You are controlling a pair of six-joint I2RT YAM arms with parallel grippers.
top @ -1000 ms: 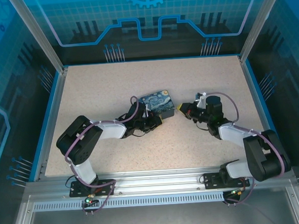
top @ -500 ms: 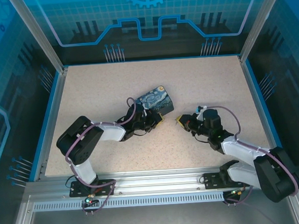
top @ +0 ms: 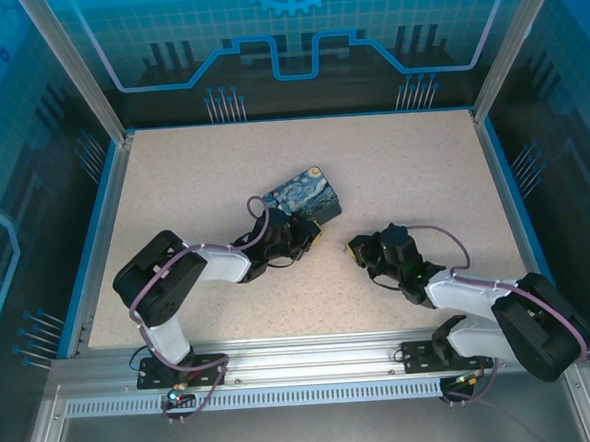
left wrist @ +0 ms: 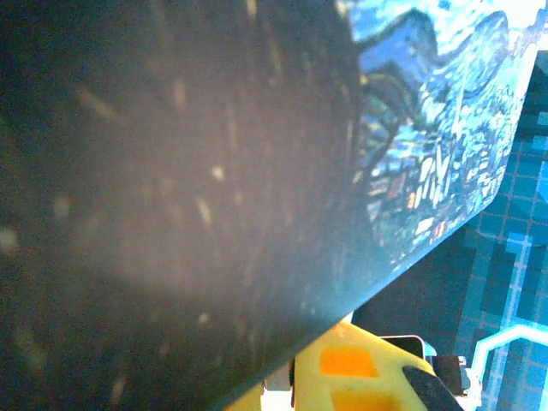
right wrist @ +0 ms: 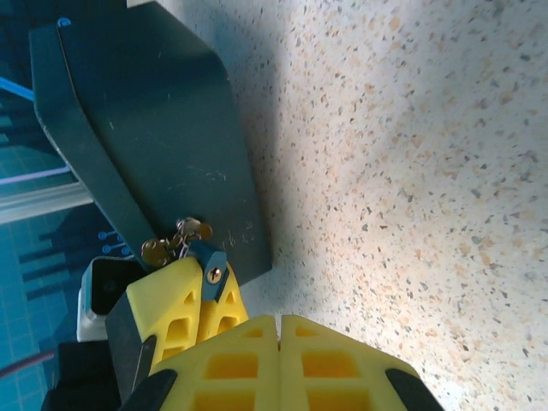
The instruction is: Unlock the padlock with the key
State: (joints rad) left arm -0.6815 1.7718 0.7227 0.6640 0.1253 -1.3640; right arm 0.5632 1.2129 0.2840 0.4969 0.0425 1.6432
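The padlock (right wrist: 209, 259) is a tiny bluish-grey piece with a brass keyhole facing the right wrist camera; it sticks out from the near long side of the starry-night box (top: 301, 196), close to the middle of the table (top: 192, 177). Small brassy metal pieces (right wrist: 175, 240) hang just beside it, touching the box's dark face (right wrist: 145, 120); they are too small to tell what they are.

The box is tilted, its printed top turned up and toward the far edge and its dark face toward the near edge, throwing a shadow on the speckled surface (right wrist: 411, 171); in the left wrist view the dark face (left wrist: 428, 128) lies close across the lens, mostly blurred.

The left gripper (top: 311, 238) reaches in from the near-left side to the box's near long side; its yellow fingertips (right wrist: 201, 291) are clenched almost together, and the padlock sits pinched at their tips, as far as the right wrist view shows; one yellow finger (left wrist: 360, 377) shows just under the box's edge.

The right gripper (top: 357, 245) lies low toward the near-right of the box, near the left gripper's fingers but apart from them; its two yellow fingers (right wrist: 240, 360) are pressed flat together, pointing at the padlock.
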